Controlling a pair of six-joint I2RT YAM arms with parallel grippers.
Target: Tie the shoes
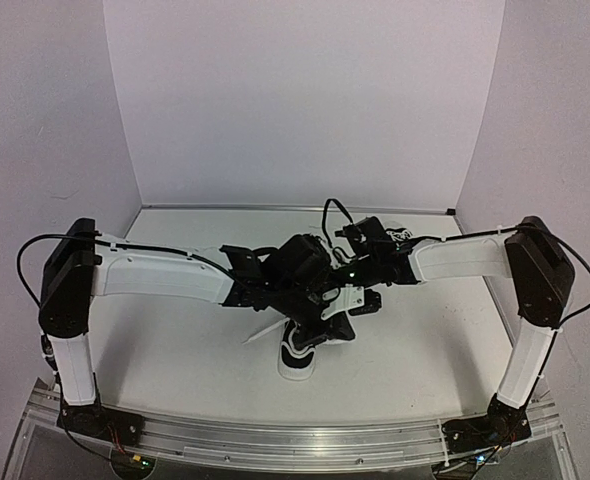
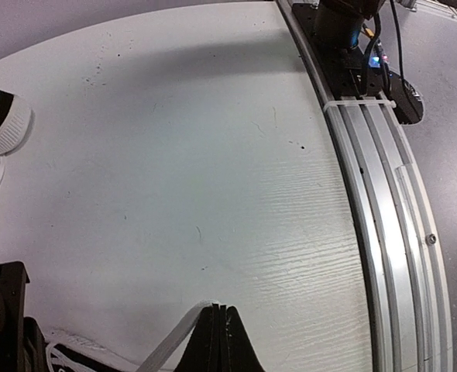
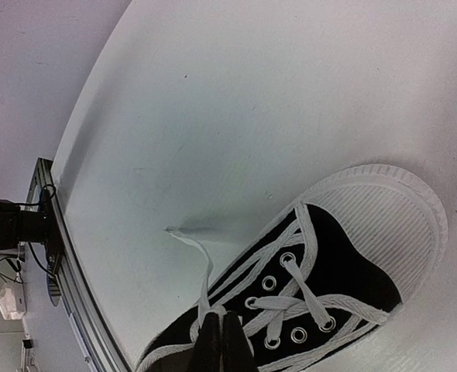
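One black shoe (image 1: pixel 297 355) with a white toe cap lies at the table's middle front, under both wrists. The right wrist view shows its eyelets and white laces (image 3: pixel 345 263). My right gripper (image 3: pixel 219 316) is shut on a white lace just above the shoe's tongue, and that lace's free end (image 3: pixel 183 235) trails onto the table. My left gripper (image 2: pixel 219 310) is shut on another flat white lace (image 2: pixel 170 341) that runs down-left to the shoe (image 2: pixel 77 360). The second shoe (image 2: pixel 0 120) shows its toe at the left edge of the left wrist view.
An aluminium rail (image 1: pixel 295 435) runs along the table's near edge, with the arm bases bolted to it. White walls stand close at the back and both sides. Cables hang by the right arm's base (image 2: pixel 368 54).
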